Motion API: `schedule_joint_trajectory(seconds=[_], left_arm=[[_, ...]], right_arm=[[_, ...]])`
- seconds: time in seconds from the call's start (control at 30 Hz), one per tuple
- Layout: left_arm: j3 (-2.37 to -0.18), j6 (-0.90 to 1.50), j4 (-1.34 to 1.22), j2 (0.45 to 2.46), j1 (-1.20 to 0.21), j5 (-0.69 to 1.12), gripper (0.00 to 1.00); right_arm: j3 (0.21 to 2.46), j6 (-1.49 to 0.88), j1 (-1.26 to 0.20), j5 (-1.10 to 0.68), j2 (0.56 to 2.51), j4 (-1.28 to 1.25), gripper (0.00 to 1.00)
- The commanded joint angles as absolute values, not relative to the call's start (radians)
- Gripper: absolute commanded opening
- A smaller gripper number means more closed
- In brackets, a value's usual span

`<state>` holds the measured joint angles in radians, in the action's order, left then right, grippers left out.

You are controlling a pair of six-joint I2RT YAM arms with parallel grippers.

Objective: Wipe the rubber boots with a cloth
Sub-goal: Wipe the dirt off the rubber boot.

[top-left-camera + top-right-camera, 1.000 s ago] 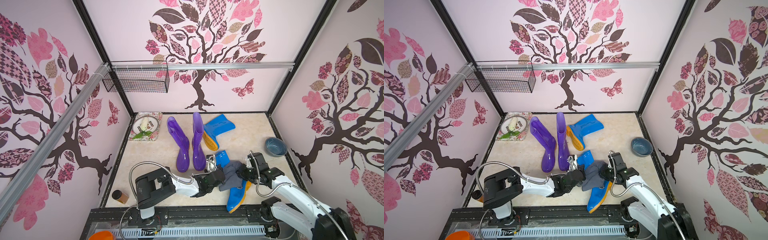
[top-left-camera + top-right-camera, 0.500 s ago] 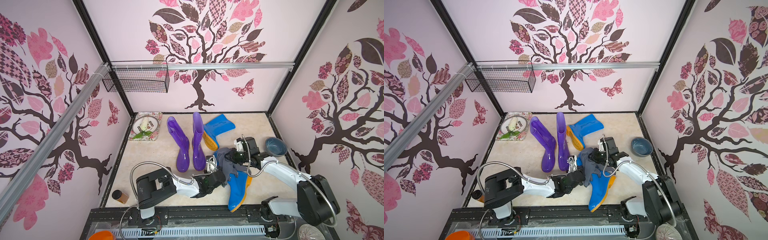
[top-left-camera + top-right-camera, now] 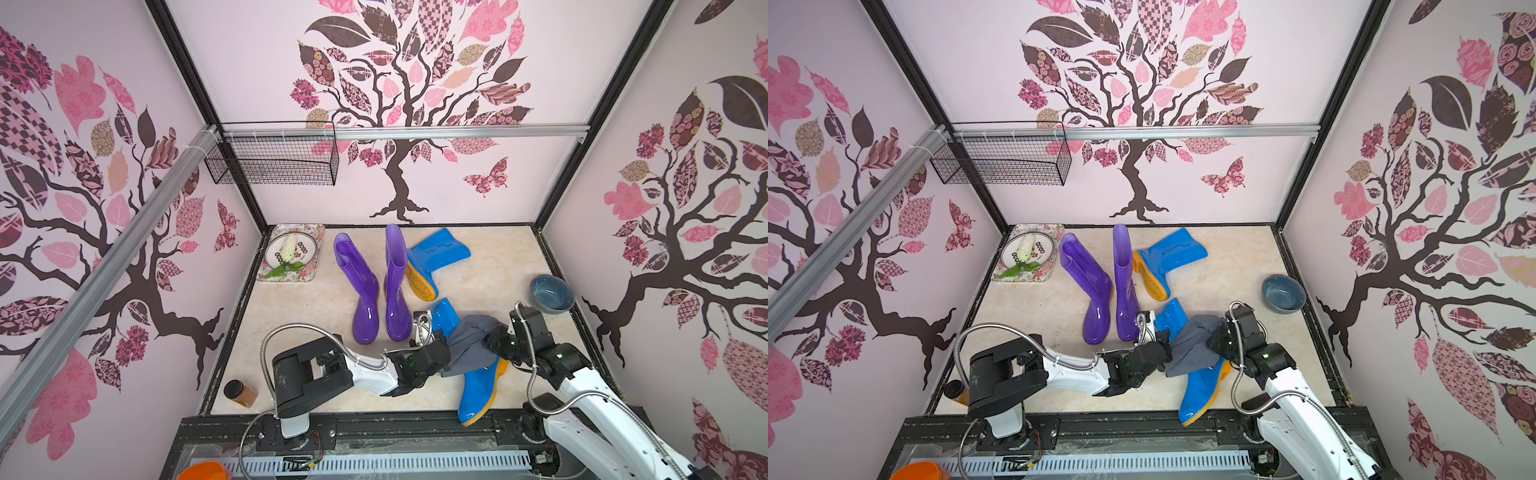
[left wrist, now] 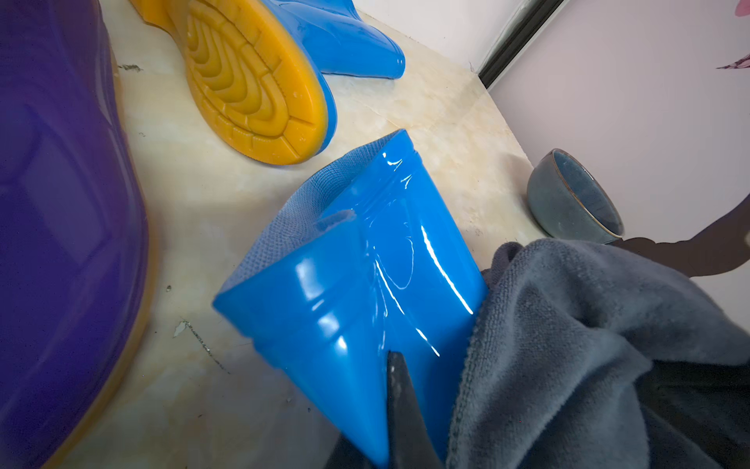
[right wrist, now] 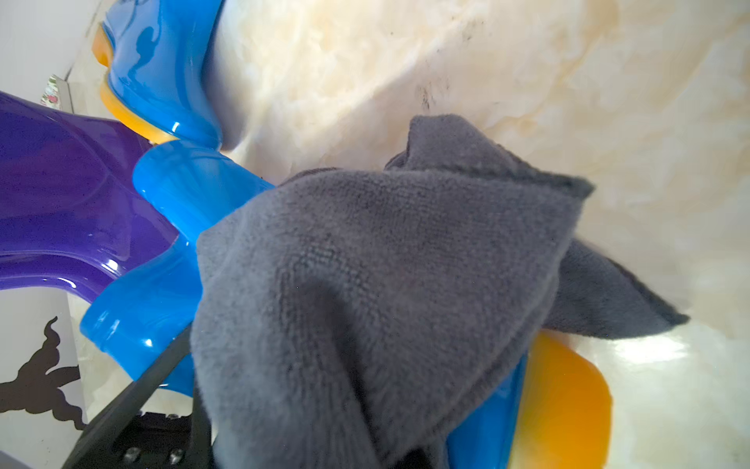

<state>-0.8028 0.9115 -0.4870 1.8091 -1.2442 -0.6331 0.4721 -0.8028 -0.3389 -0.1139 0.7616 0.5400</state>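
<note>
The largest things are the rubber boots, all glossy with orange-yellow soles. A purple boot (image 3: 362, 291) and a second purple boot (image 3: 395, 286) stand upright side by side just beyond the left gripper (image 3: 438, 351), toes toward the robot. Past them, farther from both grippers, the far blue boot (image 3: 436, 255) lies on its side, its ribbed sole turned toward the purple pair. The near blue boot (image 3: 478, 386) lies between the two grippers with its toe toward the robot's base and its open top pointing away. In the left wrist view its bright shaft (image 4: 365, 284) is squashed, and a crease runs down to a dark finger (image 4: 399, 406) pressed against it. The left gripper's jaws are closed and seem to pinch a fold of that shaft. The cloth (image 3: 467, 349), soft grey-blue terry, is draped in loose folds across the middle of this boot and reaches from one gripper to the other. The right gripper (image 3: 492, 338) is clamped on its bunched edge, and in the right wrist view the cloth (image 5: 385, 284) hangs over the blue shaft and the yellow sole edge. A round grey-blue bowl (image 3: 550, 295) sits just beyond the right gripper, apart from the cloth.
</note>
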Motion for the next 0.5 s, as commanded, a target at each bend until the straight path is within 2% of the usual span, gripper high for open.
schedule_joint_trajectory(seconds=[0.0,0.17,0.23,0.33,0.47], left_arm=[[-0.800,0.897,-0.536,1.801,-1.248,-0.617,0.00],[-0.808,0.894,-0.517,1.800,-1.260,-0.628,0.00],[-0.810,0.892,-0.515,1.799,-1.264,-0.635,0.00],[-0.811,0.883,-0.505,1.778,-1.264,-0.644,0.00],[-0.825,0.843,-0.483,1.748,-1.263,-0.656,0.00]], right_arm=[[0.437,-0.777,-0.344,-0.288,0.881,0.345,0.00],[0.625,-0.653,-0.344,-0.512,1.084,0.159,0.00],[0.694,-0.631,-0.345,-0.535,1.134,0.137,0.00],[0.806,-0.597,-0.344,-0.540,1.169,0.212,0.00],[0.861,-0.631,-0.344,-0.323,0.996,0.289,0.00]])
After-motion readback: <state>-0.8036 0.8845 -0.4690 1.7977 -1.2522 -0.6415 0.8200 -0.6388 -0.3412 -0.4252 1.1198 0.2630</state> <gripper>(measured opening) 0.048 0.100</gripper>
